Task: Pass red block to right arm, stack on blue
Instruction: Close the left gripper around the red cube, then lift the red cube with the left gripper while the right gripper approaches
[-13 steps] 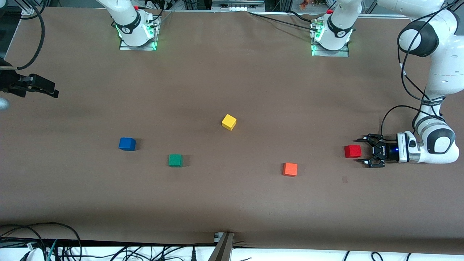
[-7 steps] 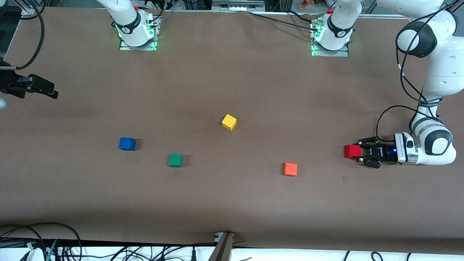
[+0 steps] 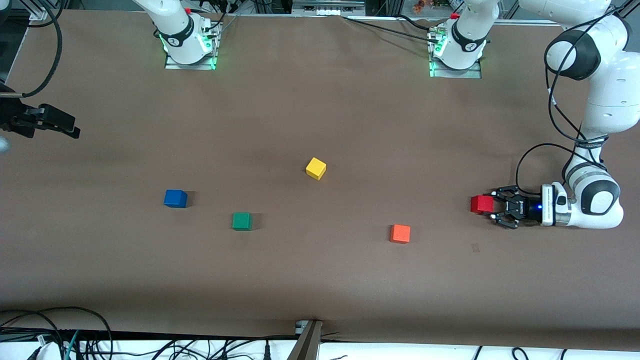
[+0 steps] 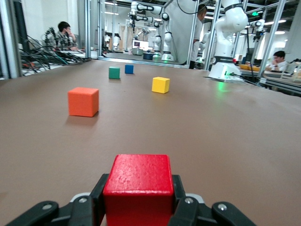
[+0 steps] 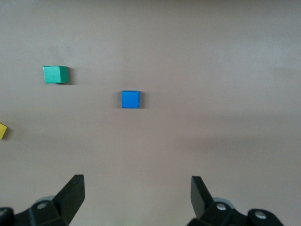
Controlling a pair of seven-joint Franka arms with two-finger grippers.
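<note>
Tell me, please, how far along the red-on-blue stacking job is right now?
Done: the left gripper has shut on the red block at its end of the table. Left: the handover to the right gripper, open above the blue cube, then stacking.

Bright, even light; soft shadows

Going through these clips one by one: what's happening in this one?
The left gripper is shut on the red block, low at the left arm's end of the table. The right gripper waits open, high over the right arm's end, with the blue block in its wrist view. No handover yet. The green block, yellow block and orange block sit untouched.
</note>
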